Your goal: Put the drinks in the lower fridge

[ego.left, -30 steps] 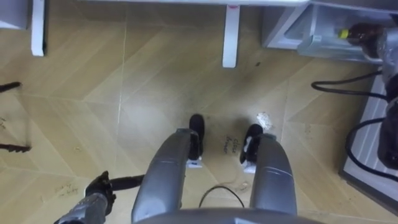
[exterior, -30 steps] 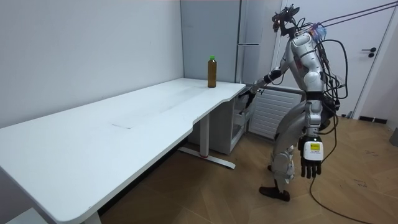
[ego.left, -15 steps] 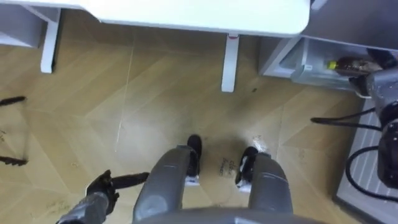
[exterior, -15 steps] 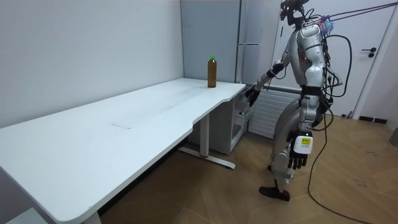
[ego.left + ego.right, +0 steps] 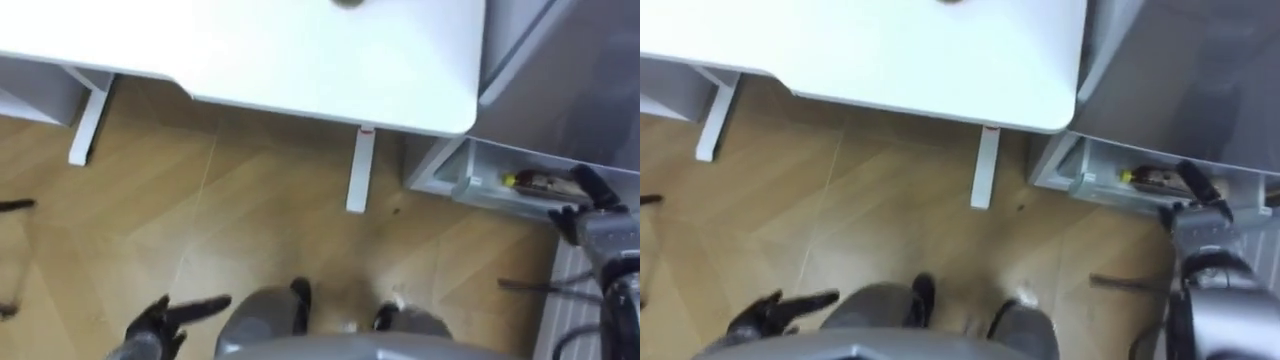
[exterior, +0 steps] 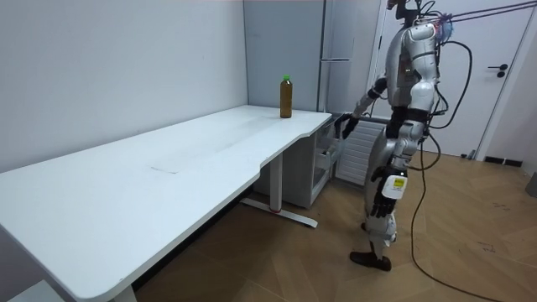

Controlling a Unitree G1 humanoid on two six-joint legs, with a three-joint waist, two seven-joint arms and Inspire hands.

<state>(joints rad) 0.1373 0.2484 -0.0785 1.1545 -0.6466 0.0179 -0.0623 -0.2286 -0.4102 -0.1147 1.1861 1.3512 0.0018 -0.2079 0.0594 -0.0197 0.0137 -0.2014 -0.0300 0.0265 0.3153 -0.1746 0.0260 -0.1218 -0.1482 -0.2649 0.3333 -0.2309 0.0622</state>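
Left hand: fingers straight, empty, low at side.
Right hand: fingers spread, empty, just beside bottle in drawer.

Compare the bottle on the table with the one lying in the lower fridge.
Pose: the table bottle stands upright; the fridge bottle lies on its side.
Place: the table bottle sits near the far corner of the white table; the fridge bottle rests inside the open lower fridge.
Cap: the table bottle's is green, the fridge bottle's yellowish.
Both hold a dark brown drink.
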